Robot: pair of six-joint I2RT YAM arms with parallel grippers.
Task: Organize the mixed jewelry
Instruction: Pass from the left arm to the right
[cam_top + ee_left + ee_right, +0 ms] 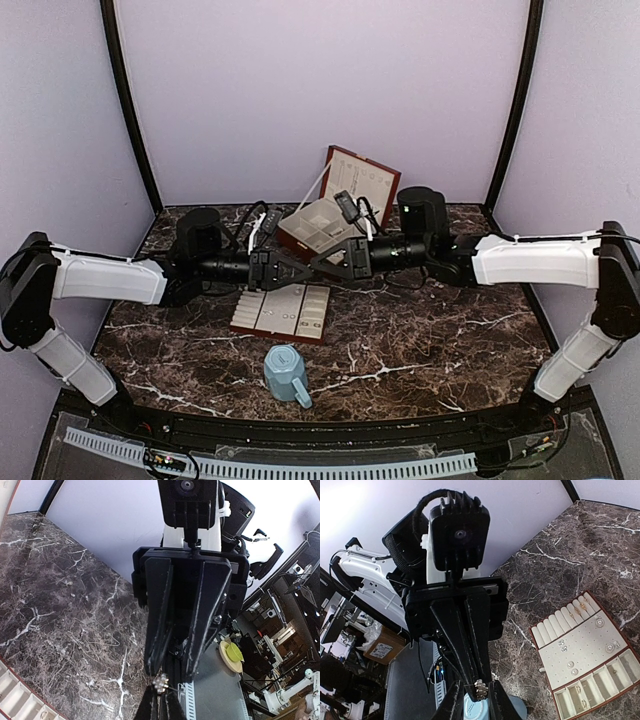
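Note:
My two grippers meet tip to tip in mid-air above the brown tray (282, 312). My left gripper (303, 270) is shut on a small silvery cluster stud (161, 683), pinched at its very tips (161, 694). My right gripper (322, 264) is open. Its fingers (456, 700) stand on either side of the stud (480, 690) and of the left gripper's tip, and I cannot tell whether they touch. Other small silvery pieces (563, 645) and rings (572, 666) sit on the tray's cream panel (580, 630).
A light-blue mug (285, 373) lies on the marble in front of the tray, below the grippers (480, 712). An open brown jewelry box (335, 215) stands behind the tray. A tiny pale bit (68, 582) lies on the marble.

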